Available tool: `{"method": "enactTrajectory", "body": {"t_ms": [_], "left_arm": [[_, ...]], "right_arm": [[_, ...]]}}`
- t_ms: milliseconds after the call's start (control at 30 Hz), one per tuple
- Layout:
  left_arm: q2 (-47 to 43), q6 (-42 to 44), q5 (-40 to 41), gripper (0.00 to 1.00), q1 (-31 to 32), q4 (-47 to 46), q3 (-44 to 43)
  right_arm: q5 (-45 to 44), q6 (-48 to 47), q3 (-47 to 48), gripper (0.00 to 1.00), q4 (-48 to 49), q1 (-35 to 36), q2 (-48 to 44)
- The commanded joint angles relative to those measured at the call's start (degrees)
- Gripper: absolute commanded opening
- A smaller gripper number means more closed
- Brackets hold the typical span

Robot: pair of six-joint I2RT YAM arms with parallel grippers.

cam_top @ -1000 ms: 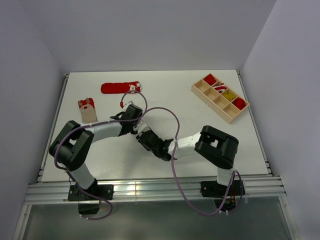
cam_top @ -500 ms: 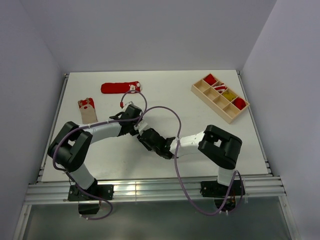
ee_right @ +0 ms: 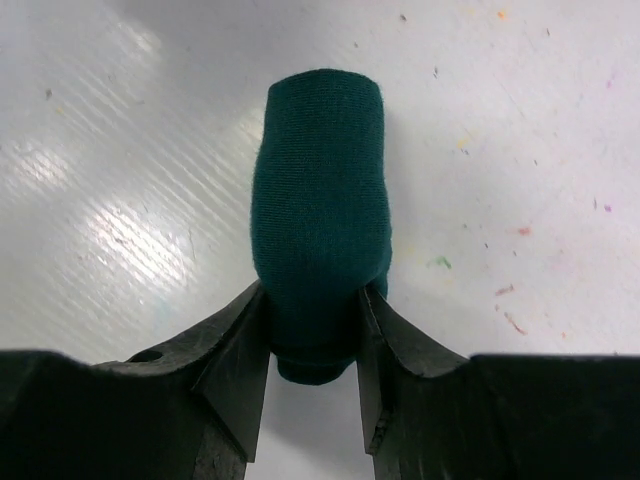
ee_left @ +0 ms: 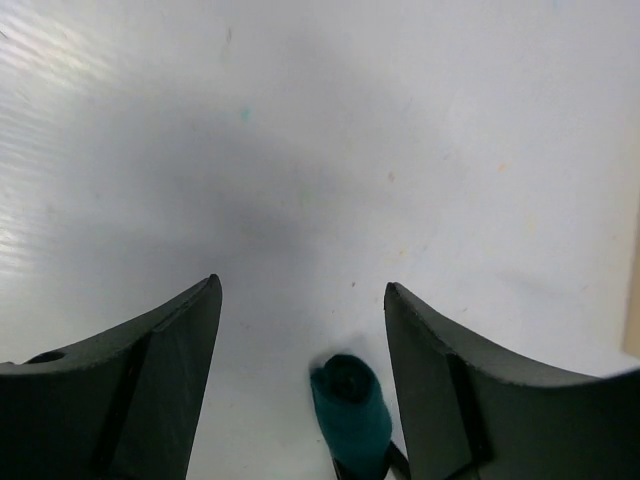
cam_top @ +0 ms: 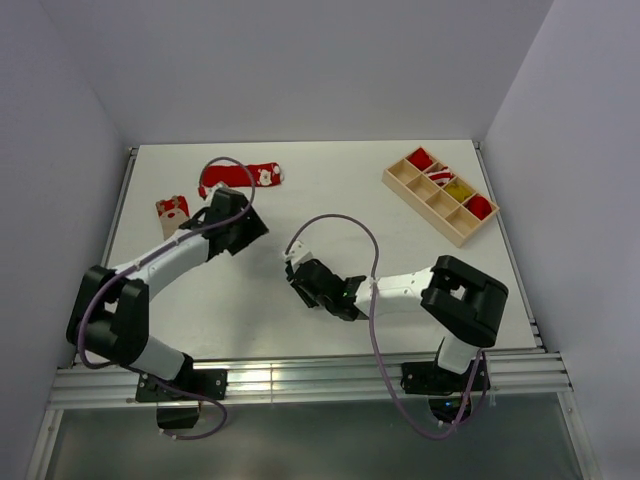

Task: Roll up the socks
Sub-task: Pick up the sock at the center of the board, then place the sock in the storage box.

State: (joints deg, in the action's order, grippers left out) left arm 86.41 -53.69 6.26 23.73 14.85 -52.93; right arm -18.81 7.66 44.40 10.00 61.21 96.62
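Observation:
A dark teal sock rolled into a tight cylinder [ee_right: 320,200] lies on the white table. My right gripper [ee_right: 313,290] is shut on its near end, one finger pressing each side. From above, the right gripper [cam_top: 303,280] sits low at the table's middle and hides most of the roll. My left gripper [ee_left: 301,285] stands open with nothing between its fingers. It looks at the far end of the teal roll [ee_left: 350,405] from a short distance. In the top view the left gripper [cam_top: 250,232] is up and left of the right one.
A red sock with white figures [cam_top: 243,176] lies flat at the back left. A tan and red sock [cam_top: 172,213] sits left of the left arm. A wooden compartment tray [cam_top: 421,209] with red and yellow rolls stands at the back right.
My left gripper opened, let go of the teal roll and drew back up and to the left. The right gripper stays shut on the roll and shifted slightly right.

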Motion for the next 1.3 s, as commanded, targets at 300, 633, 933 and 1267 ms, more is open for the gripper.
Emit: {"method": "enactTrajectory", "body": {"t_ms": [300, 633, 933, 1267], "left_arm": [[-23.4, 7.4, 1.5, 0.78, -13.3, 4.2, -3.0], [-33.4, 19.0, 12.3, 0.90, -14.2, 11.6, -4.7], [-41.8, 24.7, 31.7, 0.99, -2.3, 10.9, -2.4], [-44.0, 24.7, 39.4, 1.00, 3.6, 7.7, 4.4]], "right_arm": [[-0.9, 3.2, -0.5, 0.00, -9.4, -10.6, -16.0], [-1.2, 0.4, 6.4, 0.00, -22.5, -31.0, -23.5], [3.7, -0.7, 15.7, 0.00, -31.7, -54.5, -20.5], [8.4, -0.7, 24.5, 0.00, -34.6, -65.3, -9.3]]}}
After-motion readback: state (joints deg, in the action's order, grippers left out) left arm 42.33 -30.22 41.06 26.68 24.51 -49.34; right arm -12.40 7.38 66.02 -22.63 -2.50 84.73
